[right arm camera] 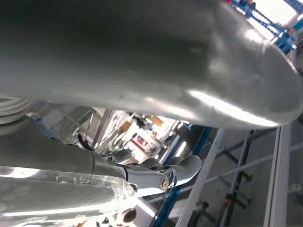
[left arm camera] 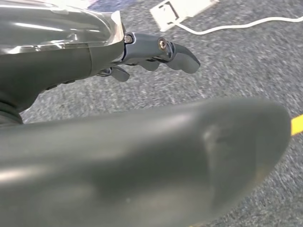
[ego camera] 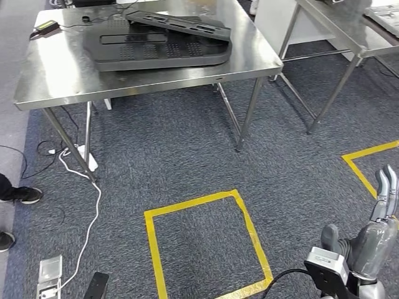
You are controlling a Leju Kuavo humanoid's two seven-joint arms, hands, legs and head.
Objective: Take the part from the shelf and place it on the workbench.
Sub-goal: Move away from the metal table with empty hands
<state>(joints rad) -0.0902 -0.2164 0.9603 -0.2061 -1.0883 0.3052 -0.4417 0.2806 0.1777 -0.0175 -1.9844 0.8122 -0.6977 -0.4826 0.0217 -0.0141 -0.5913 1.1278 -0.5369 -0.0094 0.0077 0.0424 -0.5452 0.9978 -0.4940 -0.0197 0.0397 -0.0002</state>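
Note:
On the steel workbench (ego camera: 56, 75) lies a large flat dark grey part (ego camera: 155, 53), and a second dark part (ego camera: 181, 25) rests tilted across its far side. My right hand (ego camera: 376, 230) is low at the right, fingers stretched upward and apart, holding nothing. The right wrist view shows the same hand (right arm camera: 143, 71) with its fingers (right arm camera: 161, 175) extended before blue shelf frames (right arm camera: 200, 142). In the left wrist view my left hand (left arm camera: 143, 156) hangs over the carpet, fingers (left arm camera: 161, 49) straight and apart from the thumb, empty.
A yellow tape square (ego camera: 153, 249) marks the carpet in front of me, with another tape corner (ego camera: 367, 168) at the right. A white cable (ego camera: 89, 218), a floor box (ego camera: 49, 277) and a person's shoes (ego camera: 24, 195) lie left. A second table (ego camera: 338, 28) stands at the right.

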